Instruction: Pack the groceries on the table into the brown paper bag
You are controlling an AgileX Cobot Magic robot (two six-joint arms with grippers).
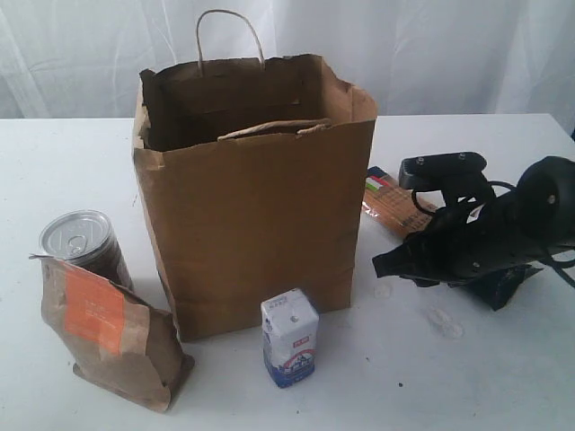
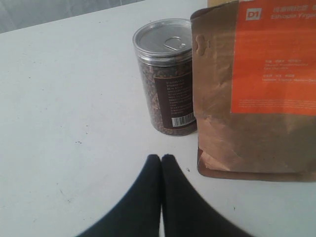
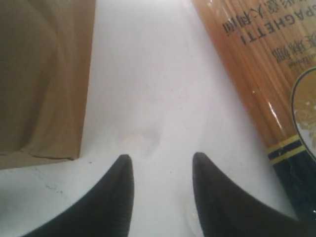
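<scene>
Plainly, the scuffed white table [image 1: 72, 171] ends at a white curtain [image 1: 90, 54], left claw [image 2: 161, 157] pinched together, right claw [image 3: 161, 156] spread.

A big white curtain [image 1: 90, 54] hangs all the way across the far side, from left to right. It has soft folds running up and down, and some strips of it look brighter than others. On the right, nearer to me, a few small clear round marks [image 1: 446, 323] lie near each other on the flat white top, and I cannot tell if they are wet spots or little bits of clear plastic.
</scene>
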